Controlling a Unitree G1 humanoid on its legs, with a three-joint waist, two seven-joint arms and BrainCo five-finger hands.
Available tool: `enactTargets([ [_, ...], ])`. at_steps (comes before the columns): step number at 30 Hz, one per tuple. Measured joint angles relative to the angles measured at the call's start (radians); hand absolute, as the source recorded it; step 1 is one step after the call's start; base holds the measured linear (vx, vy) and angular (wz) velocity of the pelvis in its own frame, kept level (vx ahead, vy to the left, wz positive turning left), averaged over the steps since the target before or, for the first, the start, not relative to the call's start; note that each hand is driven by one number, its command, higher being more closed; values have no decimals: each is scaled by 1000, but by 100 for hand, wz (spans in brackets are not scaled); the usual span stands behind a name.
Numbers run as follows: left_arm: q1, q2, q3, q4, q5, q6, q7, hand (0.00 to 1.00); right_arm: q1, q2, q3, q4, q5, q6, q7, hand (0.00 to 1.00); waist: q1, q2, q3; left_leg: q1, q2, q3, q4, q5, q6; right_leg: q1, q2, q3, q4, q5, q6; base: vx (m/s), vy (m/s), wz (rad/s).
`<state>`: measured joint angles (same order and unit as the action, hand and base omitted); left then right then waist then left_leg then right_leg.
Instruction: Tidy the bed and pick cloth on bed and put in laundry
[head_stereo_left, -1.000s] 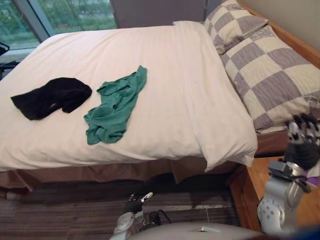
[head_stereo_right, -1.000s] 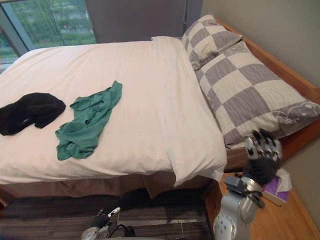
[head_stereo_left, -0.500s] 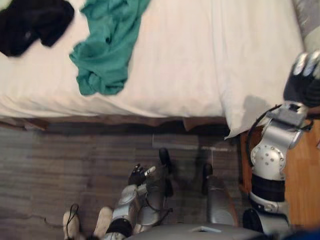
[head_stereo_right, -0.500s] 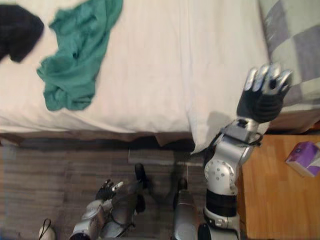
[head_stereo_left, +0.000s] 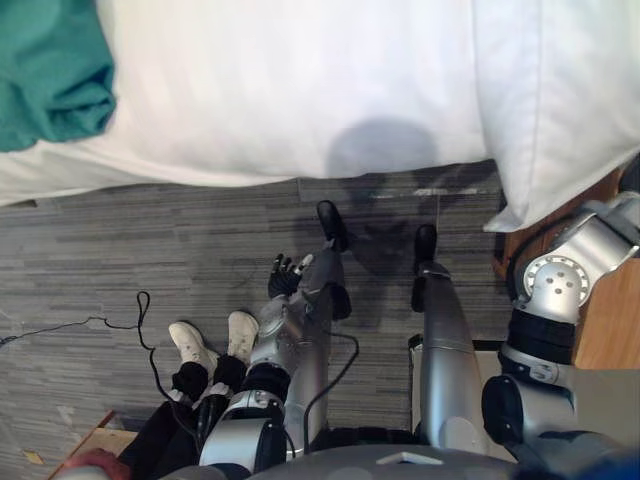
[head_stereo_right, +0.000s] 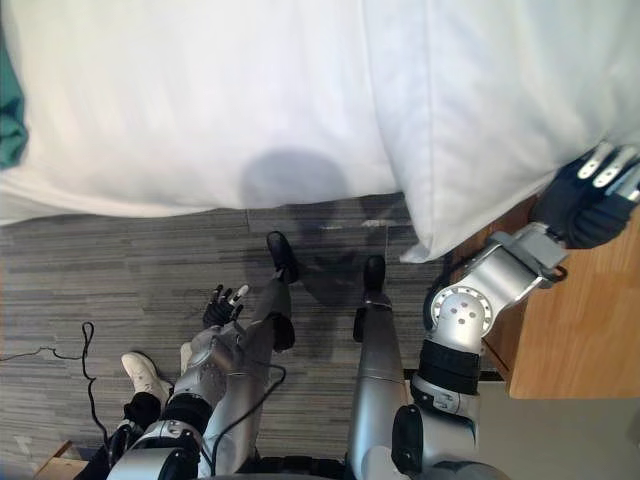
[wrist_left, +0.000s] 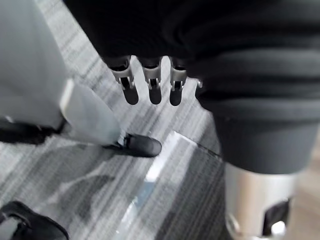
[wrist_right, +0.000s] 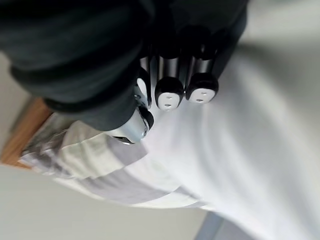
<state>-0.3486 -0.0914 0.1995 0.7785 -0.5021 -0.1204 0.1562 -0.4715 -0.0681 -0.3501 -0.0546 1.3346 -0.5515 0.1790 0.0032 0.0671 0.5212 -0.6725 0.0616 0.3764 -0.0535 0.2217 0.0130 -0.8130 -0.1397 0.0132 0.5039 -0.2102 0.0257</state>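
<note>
A teal cloth (head_stereo_left: 48, 82) lies bunched on the white duvet (head_stereo_left: 300, 70) at the bed's left part, far from both hands. My right hand (head_stereo_right: 588, 196) is beside the duvet's hanging corner (head_stereo_right: 450, 200), fingers curled and holding nothing. In the right wrist view its fingers (wrist_right: 170, 92) point over the white duvet, with a checked pillow (wrist_right: 85, 165) close by. My left hand (head_stereo_right: 224, 302) hangs low above the floor, fingers relaxed and empty.
A wooden nightstand (head_stereo_right: 560, 330) stands right of the bed, just under my right hand. A person in white shoes (head_stereo_left: 190, 345) stands on the grey striped floor (head_stereo_left: 120, 250) behind my left side. A cardboard box corner (head_stereo_left: 80, 450) sits at the lower left.
The camera has tilted further down, so the black cloth and pillows have left the eye views. My right hand has come down by the duvet corner; the left hand still hangs low.
</note>
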Motion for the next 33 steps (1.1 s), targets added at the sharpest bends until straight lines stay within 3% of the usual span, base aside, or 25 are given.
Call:
enactTargets([
  [5,-3,-18,8,24,-54,-4,-6,0,164,23,1,159,21,113,184,100,-11,3,-2,84,-6,7,-14,-12,-17,87,-5,3,-39,6,1,53,18,-12],
  [8,-3,-14,19,27,-78,-4,-11,0,237,19,-12,232,24,155,246,100,-17,4,-2,121,-10,25,-15,-21,-30,124,-9,10,-52,6,1,17,26,-12],
  [12,12,5,38,33,-77,2,-50,0,303,19,-58,350,49,178,239,100,-28,3,-3,178,-9,27,-24,-22,-30,184,-8,7,-67,8,4,-7,24,-9],
  [15,35,30,40,62,-76,10,-90,0,349,21,-122,437,63,192,179,100,-42,-2,-13,254,-8,30,-35,-35,-41,267,-6,-1,-94,12,11,-1,28,-10],
  [18,81,42,46,73,-74,36,-117,0,419,22,-177,454,7,196,106,100,-45,-13,-55,322,-7,48,-38,-61,-23,344,-5,-2,-125,16,17,45,38,-14],
  [23,189,81,43,73,-17,97,-138,0,517,21,-174,249,-239,104,-64,100,-44,-58,-189,419,-3,54,-42,-100,-15,473,-1,-12,-193,18,19,107,22,-7],
  [27,248,100,31,69,22,132,-147,0,529,18,-77,-28,-303,72,-71,100,-43,-88,-219,483,-2,51,-42,-107,-14,549,-2,-20,-215,18,19,112,-10,-1],
  [30,260,98,-1,63,23,148,-144,0,513,18,62,-176,-358,109,22,100,-38,-91,-233,468,2,27,0,-128,-10,558,-8,-49,-209,17,21,82,-28,18],
  [33,256,89,-24,21,24,154,-126,0,443,19,204,-207,-375,222,148,100,-33,-87,-232,391,3,-13,72,-148,-4,521,-23,-87,-173,0,17,1,-25,41],
])
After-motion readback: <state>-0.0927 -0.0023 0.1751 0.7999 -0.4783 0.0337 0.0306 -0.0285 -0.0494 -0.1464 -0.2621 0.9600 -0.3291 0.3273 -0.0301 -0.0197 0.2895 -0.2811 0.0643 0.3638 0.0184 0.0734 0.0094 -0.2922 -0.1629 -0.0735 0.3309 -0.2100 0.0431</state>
